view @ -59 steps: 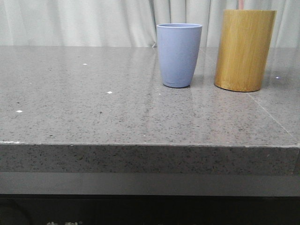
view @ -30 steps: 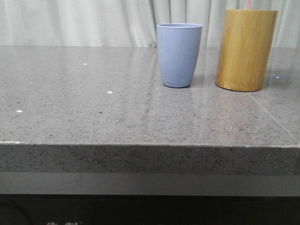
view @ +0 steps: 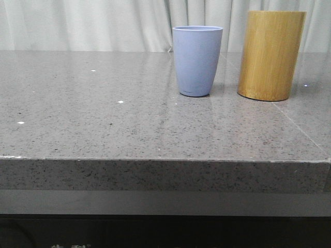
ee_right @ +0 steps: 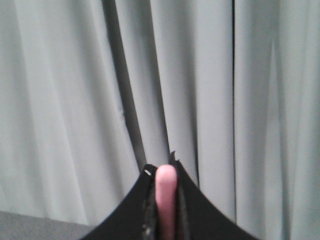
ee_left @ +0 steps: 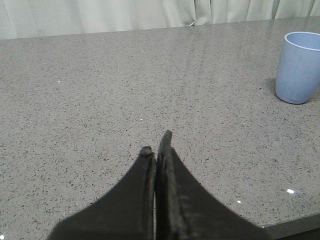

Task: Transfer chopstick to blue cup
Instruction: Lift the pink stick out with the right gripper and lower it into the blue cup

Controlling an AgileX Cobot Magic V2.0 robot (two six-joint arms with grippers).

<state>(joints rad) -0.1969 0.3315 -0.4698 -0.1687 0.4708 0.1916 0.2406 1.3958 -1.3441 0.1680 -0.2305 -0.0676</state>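
Right jaws (ee_right: 165,172) clenched on pink chopstick (ee_right: 165,192) before curtain (ee_right: 60,100). Left jaws (ee_left: 156,145) pressed together, empty, over counter (ee_left: 100,100); blue cup (ee_left: 298,67) at 2 o'clock.

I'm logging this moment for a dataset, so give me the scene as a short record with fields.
surface: grey speckled table
blue cup: upright on the table, beside the holder
bamboo holder: upright, on the cup's right in the front view
chopstick: pink tip clamped in the right end effector, curtain behind
left end effector: shut, empty, over bare table
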